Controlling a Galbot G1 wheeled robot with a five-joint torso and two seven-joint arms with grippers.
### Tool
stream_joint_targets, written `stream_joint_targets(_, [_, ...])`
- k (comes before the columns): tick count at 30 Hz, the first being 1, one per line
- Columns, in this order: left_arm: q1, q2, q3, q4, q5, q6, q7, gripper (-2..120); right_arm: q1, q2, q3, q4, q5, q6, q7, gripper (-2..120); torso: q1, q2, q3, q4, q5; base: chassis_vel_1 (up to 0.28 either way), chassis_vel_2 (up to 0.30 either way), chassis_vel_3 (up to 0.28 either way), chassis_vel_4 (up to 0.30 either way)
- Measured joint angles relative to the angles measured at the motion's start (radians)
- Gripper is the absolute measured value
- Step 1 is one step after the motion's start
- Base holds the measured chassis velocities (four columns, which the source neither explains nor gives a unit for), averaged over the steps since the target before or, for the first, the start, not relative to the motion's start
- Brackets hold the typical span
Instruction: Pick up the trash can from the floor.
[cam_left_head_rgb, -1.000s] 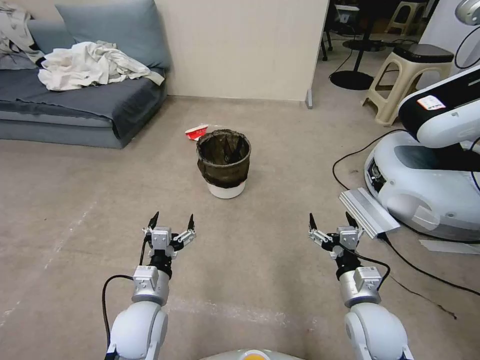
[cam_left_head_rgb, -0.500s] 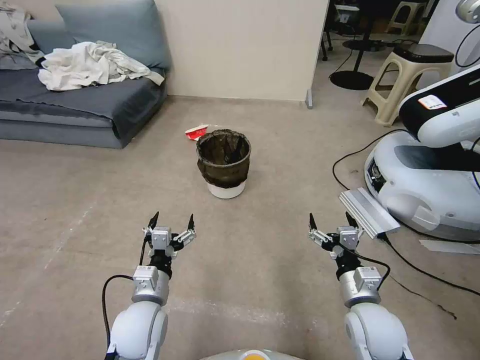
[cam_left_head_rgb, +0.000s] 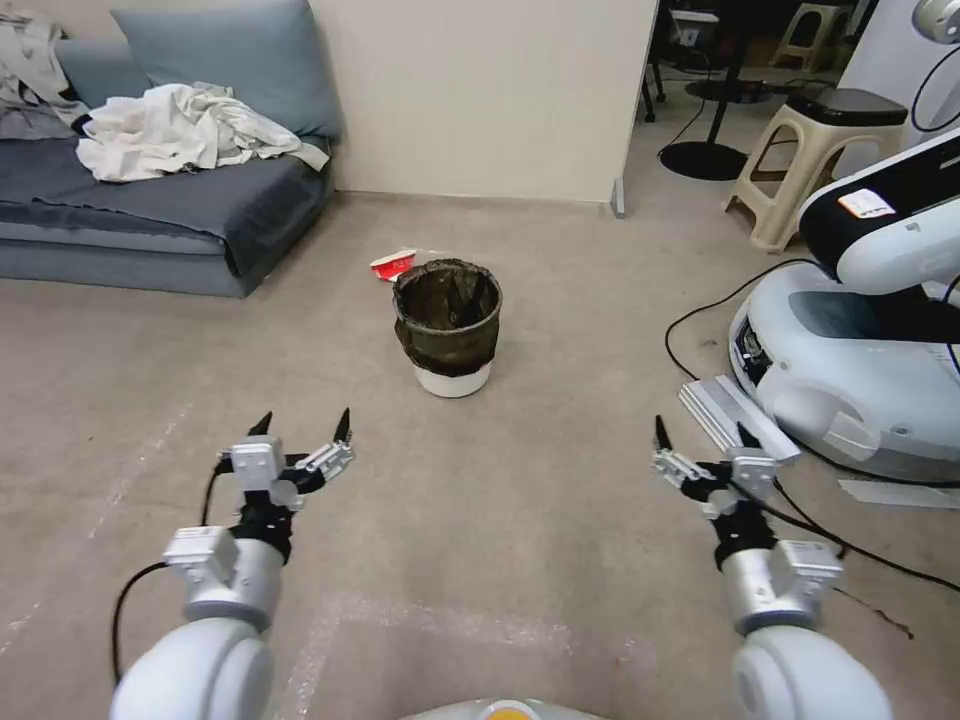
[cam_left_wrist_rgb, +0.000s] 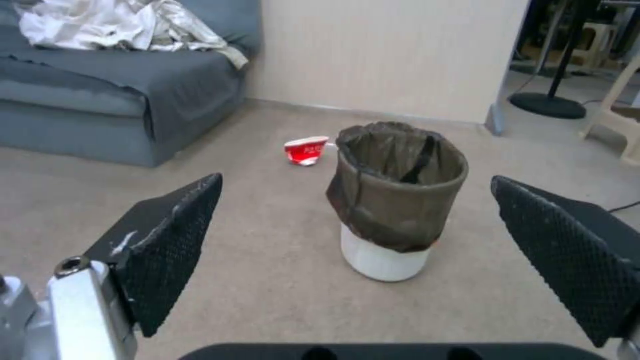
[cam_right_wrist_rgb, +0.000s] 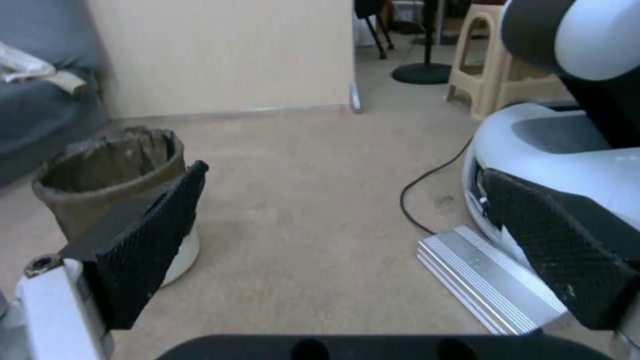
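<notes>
Trash can (cam_left_head_rgb: 447, 327) upright on the floor (cam_left_head_rgb: 560, 500), centre of head view, ahead of both arms and between their lines of reach. Dark bag folded over the rim and hanging down most of the wall; white base showing below. Inside: only creased bag lining can be made out. Crushed red-and-white cup (cam_left_head_rgb: 393, 264) lies on the floor just behind the can, toward the sofa (cam_left_head_rgb: 150, 215), apart from it.

Left hand (cam_left_head_rgb: 300, 430) wide open, holding nothing, above the floor, well short of the can. Right hand (cam_left_head_rgb: 705, 440) wide open, holding nothing, near the silver ribbed plate (cam_left_head_rgb: 735, 420).

Versus 0.5 s ago: both hands have spread outward, left further left, right further right; can and cup unmoved
</notes>
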Motion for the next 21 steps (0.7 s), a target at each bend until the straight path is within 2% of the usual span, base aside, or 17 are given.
stream_joint_targets(3, [0.006, 0.001, -0.006, 0.001, 0.007, -0.029, 0.011, 100, -0.035, 0.005, 0.017, 0.068, 0.041, -0.017, -0.004, 100, 0.000, 0.000, 0.000, -0.0004, -0.0001, 0.000, 0.000, 0.000, 0.000])
stream_joint_targets(5, [0.009, 0.002, -0.006, 0.008, 0.011, -0.042, 0.015, 100, -0.053, 0.003, 0.027, 0.080, 0.072, 0.028, -0.038, 100, 0.000, 0.000, 0.000, -0.0005, -0.0002, 0.000, 0.000, 0.000, 0.000])
stream_joint_targets(21, [0.016, -0.004, -0.005, 0.021, 0.035, -0.060, 0.017, 100, -0.054, -0.008, 0.029, 0.046, 0.101, 0.129, -0.079, 100, 0.000, 0.000, 0.000, -0.0003, 0.0000, 0.000, 0.000, 0.000, 0.000])
